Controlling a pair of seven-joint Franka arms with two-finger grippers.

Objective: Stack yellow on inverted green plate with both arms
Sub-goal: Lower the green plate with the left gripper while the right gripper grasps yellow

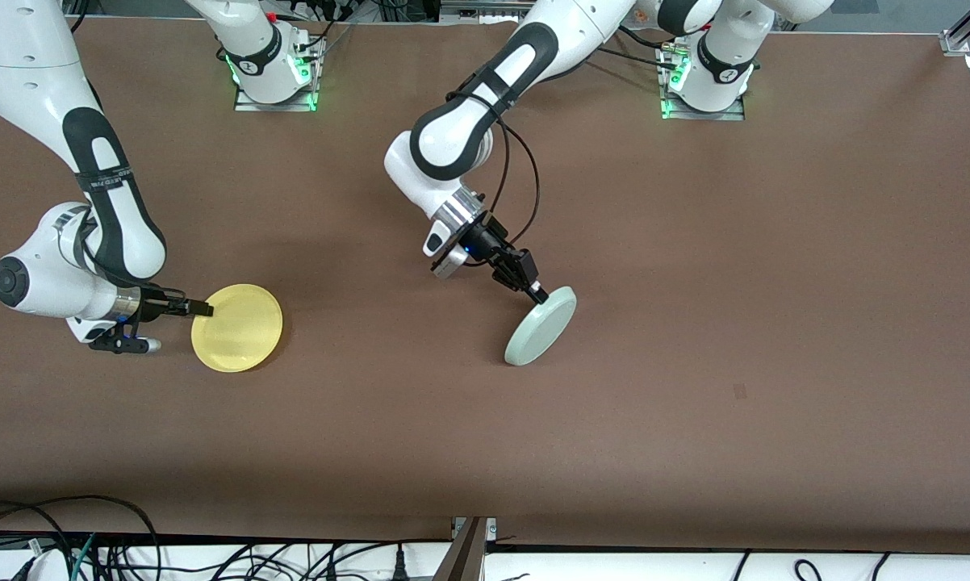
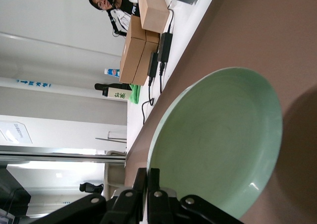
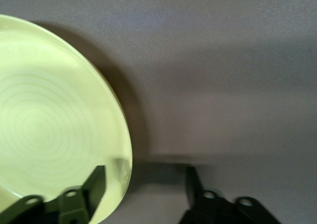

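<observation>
The pale green plate (image 1: 541, 327) is tilted up on its edge near the middle of the table, its lower rim on the tabletop. My left gripper (image 1: 538, 294) is shut on its upper rim. In the left wrist view the fingers (image 2: 154, 180) pinch the rim of the green plate (image 2: 218, 144). The yellow plate (image 1: 239, 327) lies flat toward the right arm's end of the table. My right gripper (image 1: 200, 307) is open at its rim. In the right wrist view one finger is over the yellow plate (image 3: 49, 125) and the other is off it; the right gripper (image 3: 144, 173) straddles the rim.
The brown table (image 1: 695, 242) is bare between and around the two plates. Cables (image 1: 89, 549) and a metal bracket (image 1: 470, 549) run along the table's edge nearest the front camera. Cardboard boxes (image 2: 141, 40) stand off the table in the left wrist view.
</observation>
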